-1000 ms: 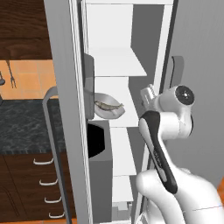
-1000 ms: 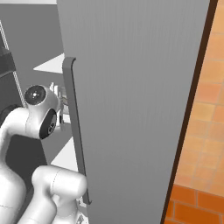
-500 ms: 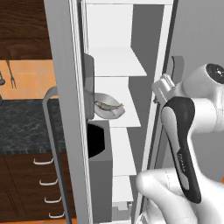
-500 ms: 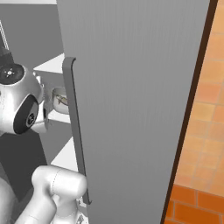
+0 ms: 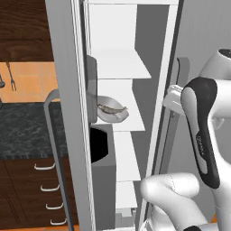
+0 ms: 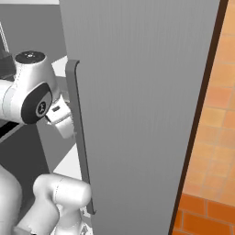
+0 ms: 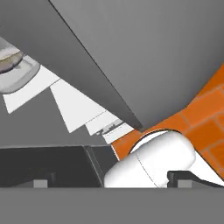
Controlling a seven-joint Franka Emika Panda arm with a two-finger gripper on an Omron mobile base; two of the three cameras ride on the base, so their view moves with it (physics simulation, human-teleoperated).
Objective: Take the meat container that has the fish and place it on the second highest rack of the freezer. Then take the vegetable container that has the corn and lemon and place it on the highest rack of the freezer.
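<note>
The white arm's gripper (image 5: 173,97) is hovering beside the grey freezer door (image 6: 137,110), jaw state unclear; swinging risks striking its handle (image 6: 79,133).

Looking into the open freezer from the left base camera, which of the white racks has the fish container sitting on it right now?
The second white rack from the top: it carries the fish container. The rack above and the lower ones show bare white surfaces.

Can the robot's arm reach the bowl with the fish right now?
Probably yes. The fish container sits uncovered on a white shelf, the freezer door stands open, and nothing blocks the gap, though the gripper is off beside the door.
</note>
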